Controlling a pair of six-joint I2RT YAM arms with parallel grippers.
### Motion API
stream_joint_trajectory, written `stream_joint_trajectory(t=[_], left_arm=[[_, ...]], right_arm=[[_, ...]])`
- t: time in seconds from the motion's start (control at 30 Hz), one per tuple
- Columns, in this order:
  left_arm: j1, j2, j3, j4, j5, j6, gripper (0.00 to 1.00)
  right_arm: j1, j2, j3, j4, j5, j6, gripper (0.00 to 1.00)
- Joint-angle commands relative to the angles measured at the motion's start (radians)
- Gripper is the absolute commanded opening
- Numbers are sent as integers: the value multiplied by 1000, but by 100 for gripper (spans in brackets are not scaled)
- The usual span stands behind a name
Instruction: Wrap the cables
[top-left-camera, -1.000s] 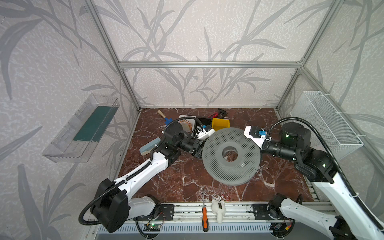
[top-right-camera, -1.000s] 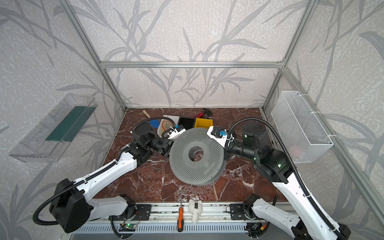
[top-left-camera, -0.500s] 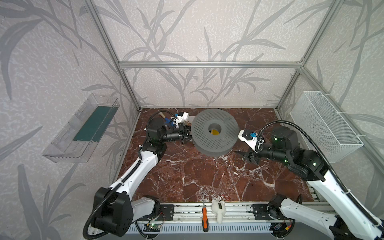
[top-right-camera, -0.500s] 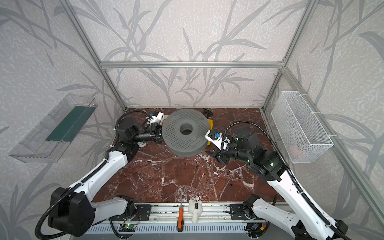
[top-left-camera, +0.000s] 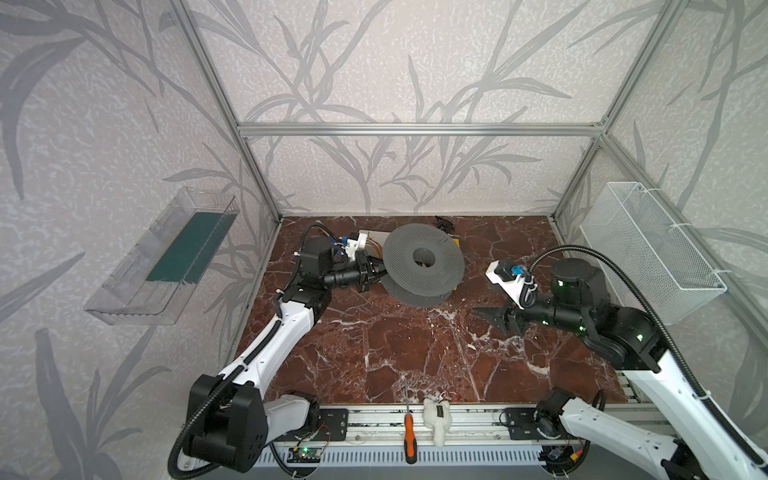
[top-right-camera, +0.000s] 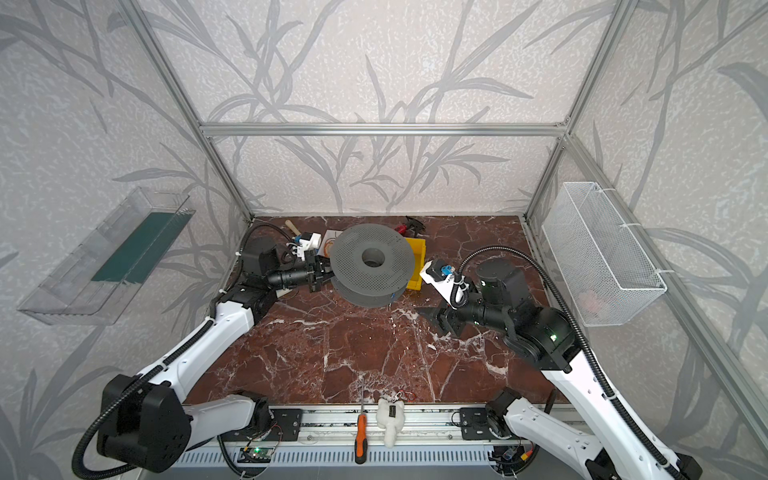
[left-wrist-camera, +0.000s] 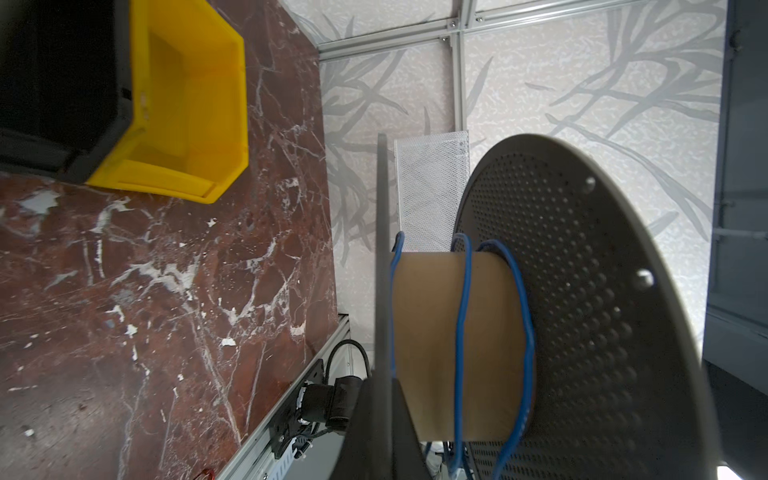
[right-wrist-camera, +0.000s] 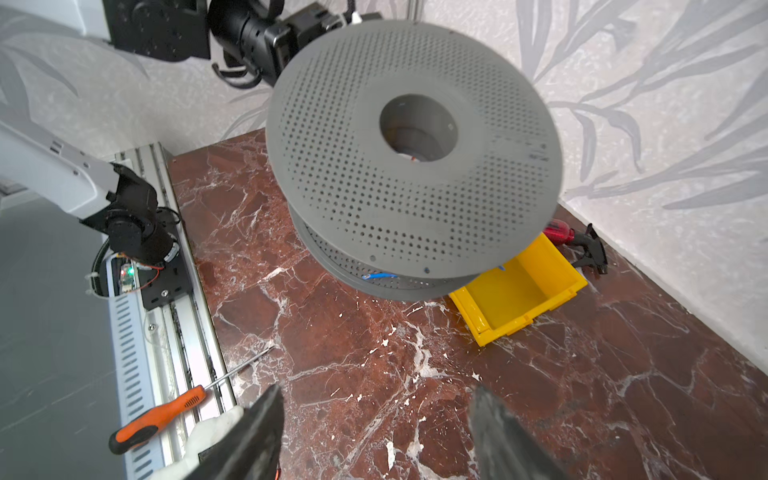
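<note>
The left gripper (left-wrist-camera: 384, 386) is pressed together on the thin edge of one flange of a grey perforated spool (top-left-camera: 401, 251), pinching it from the side at the back left of the worktop (top-left-camera: 374, 357). The spool hangs tilted from that grip, its broad face turned up and toward the cameras in both top views; whether its lower flange touches the worktop cannot be told. Between the flanges, the blue cable (left-wrist-camera: 459, 332) runs in a few loose turns around the tan core (left-wrist-camera: 428, 324), and a short blue end (right-wrist-camera: 379, 275) shows at the lower flange. Just behind the spool sits a yellow bin (right-wrist-camera: 519, 299). The right gripper (top-left-camera: 492, 318) is part open, high over bare worktop to the right of the spool and well apart from it, holding nothing. An orange-handled screwdriver (top-left-camera: 409, 434) lies at the front rail.
</note>
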Motion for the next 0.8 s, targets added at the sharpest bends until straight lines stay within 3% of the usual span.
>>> stream_joint_trajectory(t=[0.0,0.13,0.3,0.57,0.77], left_arm=[[3,-40,-30,75,-13,3,0],[4,-39,-62,162,-8,-52,0],[2,-56,-84,173,-11,-71,0],[-59,-97,-124,-73,-104,159,0],[-219,-24,-190,-21,-166,224,0]], right_arm=[[-72,-10,21,19,-33,112,69],[-245,4,-9,28,-170,197,61],[-420,29,-127,184,-379,364,57],[-430,63,-217,312,-261,506,57],[-456,151,-241,338,-218,560,61]])
